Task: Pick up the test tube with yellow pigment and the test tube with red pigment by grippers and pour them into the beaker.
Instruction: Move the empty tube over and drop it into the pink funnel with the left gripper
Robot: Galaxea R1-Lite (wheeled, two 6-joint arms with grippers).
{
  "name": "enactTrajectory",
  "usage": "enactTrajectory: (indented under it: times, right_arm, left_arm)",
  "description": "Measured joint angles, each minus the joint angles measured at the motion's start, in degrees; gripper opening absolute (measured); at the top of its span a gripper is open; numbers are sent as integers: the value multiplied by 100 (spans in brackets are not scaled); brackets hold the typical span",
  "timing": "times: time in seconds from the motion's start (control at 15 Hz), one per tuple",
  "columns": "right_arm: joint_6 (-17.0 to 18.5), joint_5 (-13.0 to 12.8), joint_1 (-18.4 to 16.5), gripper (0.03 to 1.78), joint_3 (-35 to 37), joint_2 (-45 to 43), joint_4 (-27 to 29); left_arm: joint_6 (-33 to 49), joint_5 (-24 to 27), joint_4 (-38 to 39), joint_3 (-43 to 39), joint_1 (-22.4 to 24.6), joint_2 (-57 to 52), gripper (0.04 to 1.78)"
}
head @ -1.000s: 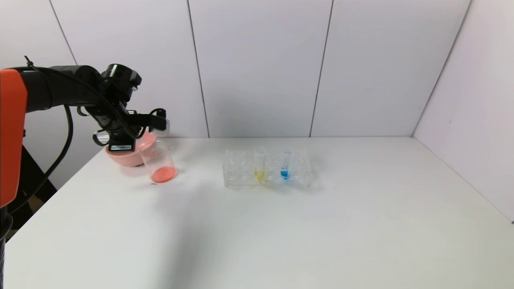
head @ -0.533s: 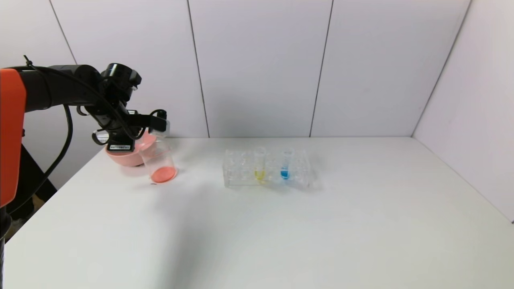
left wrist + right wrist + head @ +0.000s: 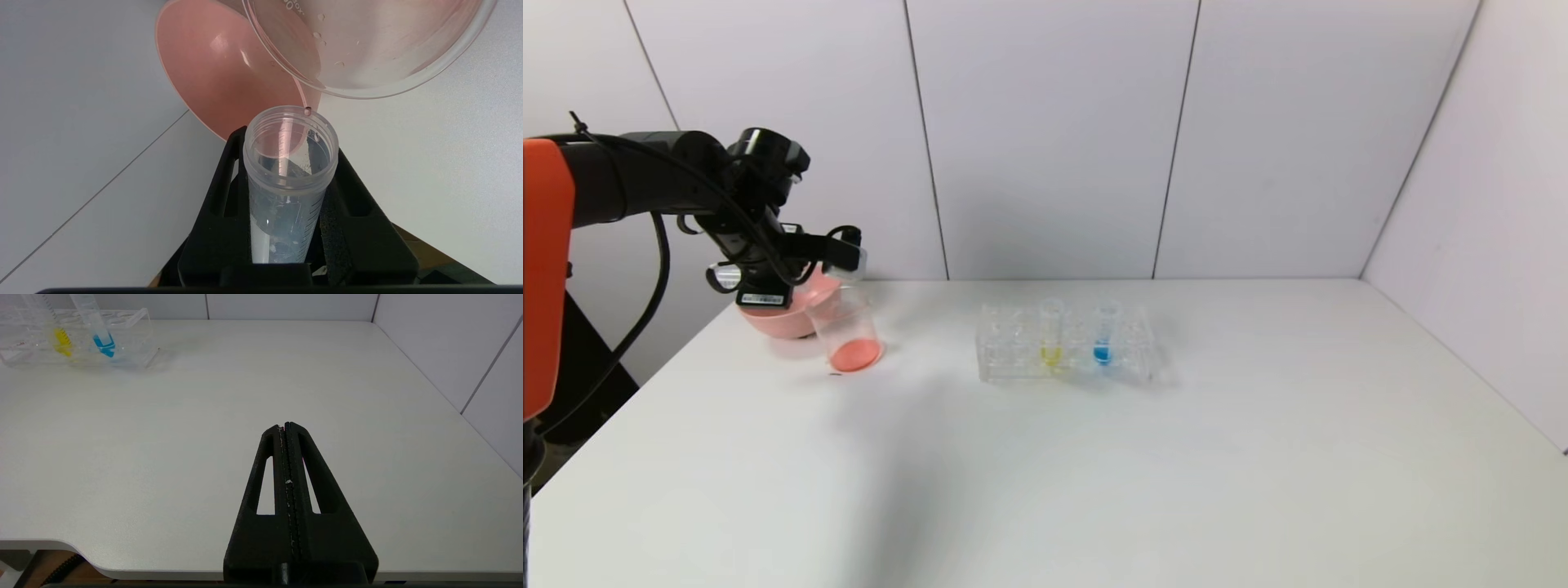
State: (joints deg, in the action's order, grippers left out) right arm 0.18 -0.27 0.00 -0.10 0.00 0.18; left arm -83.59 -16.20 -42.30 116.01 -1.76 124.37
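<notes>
left wrist view: left gripper [image 3: 291, 171] clamps red-pigment test tube [image 3: 288, 183] tilted over beaker [image 3: 367, 45].

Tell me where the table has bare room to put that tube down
The widest bare patch of the table runs from the tube rack to the near edge. Also free: right of the rack. Crowded: far left corner, where the beaker, pink bowl and left claw cluster.
</notes>
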Motion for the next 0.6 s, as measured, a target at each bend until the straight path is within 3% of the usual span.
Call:
enactTrajectory:
  times: [0.6]
  right_arm:
    - [-2, 2, 2, 11, 2, 0, 0]
  left_arm:
    - [107, 11, 2, -2, 0, -63, 49]
